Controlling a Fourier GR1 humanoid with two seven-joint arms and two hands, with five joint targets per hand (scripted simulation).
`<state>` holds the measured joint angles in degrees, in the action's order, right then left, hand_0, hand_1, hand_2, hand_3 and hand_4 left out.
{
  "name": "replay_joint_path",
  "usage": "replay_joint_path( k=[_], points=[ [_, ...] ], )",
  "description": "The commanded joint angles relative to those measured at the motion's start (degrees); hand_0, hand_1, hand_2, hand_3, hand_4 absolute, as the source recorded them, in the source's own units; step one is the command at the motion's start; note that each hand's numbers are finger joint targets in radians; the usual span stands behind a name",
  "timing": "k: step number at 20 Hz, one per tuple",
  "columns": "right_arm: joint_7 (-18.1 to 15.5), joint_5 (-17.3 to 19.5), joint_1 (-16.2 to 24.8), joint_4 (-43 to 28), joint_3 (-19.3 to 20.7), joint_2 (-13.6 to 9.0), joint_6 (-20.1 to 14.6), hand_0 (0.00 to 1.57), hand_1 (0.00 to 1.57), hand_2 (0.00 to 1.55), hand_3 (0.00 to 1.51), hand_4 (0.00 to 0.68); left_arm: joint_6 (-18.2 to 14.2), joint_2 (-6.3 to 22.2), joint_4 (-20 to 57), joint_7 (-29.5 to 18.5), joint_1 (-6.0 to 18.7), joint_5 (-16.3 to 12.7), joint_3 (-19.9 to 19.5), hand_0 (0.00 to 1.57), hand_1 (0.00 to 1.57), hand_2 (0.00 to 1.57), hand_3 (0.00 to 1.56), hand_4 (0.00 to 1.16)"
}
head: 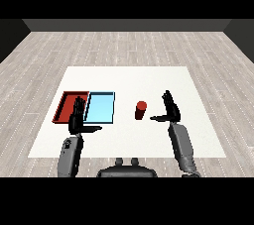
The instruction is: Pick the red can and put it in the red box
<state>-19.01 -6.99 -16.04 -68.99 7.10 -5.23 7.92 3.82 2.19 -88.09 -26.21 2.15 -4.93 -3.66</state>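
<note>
The single head view looks down and forward from above the near edge of the white desk (129, 78), taking in its whole top and the wood-plank floor (124, 45) beyond. Both forearms enter from the lower corners, so the camera sits set back between them.

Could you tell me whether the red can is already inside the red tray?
No, the red can stands on the white table, right of both trays.

Table (198, 120): smooth, matt white surface. Floor (124, 45): pale grey wood planks with visible grain. Red can (141, 110) and both trays: plain, matt colour, material indeterminate.
</note>
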Motion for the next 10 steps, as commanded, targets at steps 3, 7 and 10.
replay_joint_path(
  k=[3, 7, 10],
  points=[
    [-1.2, -0.2, -2.6, 5.5, -0.8, 1.0, 0.5, 0.0, 0.0, 0.0, 0.0, 0.0, 0.7, 0.5, 2.1, -1.6, 0.7, -0.7, -0.9, 0.0, 0.0, 0.0, 0.0, 0.0],
    [-1.8, -0.5, -1.6, 5.2, -1.7, 2.0, 0.5, 0.0, 0.0, 0.0, 0.0, 0.0, 0.6, 0.5, -3.8, 2.1, -1.7, -1.0, 0.2, 0.0, 0.0, 0.0, 0.0, 0.0],
    [-7.3, 0.9, -6.4, 16.4, -1.2, 4.8, -1.0, 0.0, 0.0, 0.0, 0.0, 0.0, -1.5, -0.2, -6.9, 6.1, -0.8, 0.0, 1.6, 0.0, 0.0, 0.0, 0.0, 0.0]
  ],
)
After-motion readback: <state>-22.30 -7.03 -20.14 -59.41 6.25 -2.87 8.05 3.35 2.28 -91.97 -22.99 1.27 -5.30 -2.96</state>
